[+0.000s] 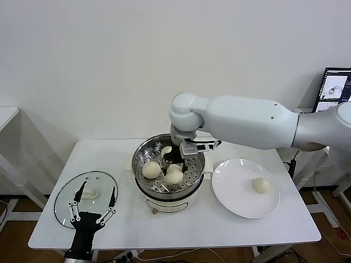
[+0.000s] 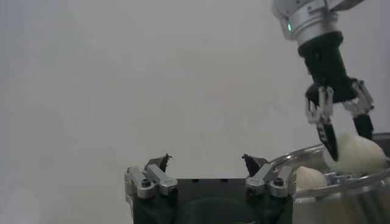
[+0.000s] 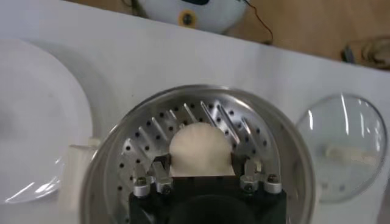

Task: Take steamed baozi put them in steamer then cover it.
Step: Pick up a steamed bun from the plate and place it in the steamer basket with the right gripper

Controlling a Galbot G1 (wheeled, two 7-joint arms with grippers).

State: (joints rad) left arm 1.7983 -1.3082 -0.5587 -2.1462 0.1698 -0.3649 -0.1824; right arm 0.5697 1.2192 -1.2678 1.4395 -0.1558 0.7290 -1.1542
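Item: right pincer [image 1: 174,160] lowered into the steamer [image 1: 143,153] at bench centre, a steamed baozi [image 3: 200,149] loosely bracketed between its fingers; cover [image 1: 66,200] laid by the left front corner, under the spread left pincer [image 1: 92,205].

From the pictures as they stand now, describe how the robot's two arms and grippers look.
The right arm is a smooth white shell with a rounded joint; near its wrist sits a silver ring with a small green light. Both the right gripper and the left gripper have black bodies, silver linkage fingers with visible screws, and dark tips.
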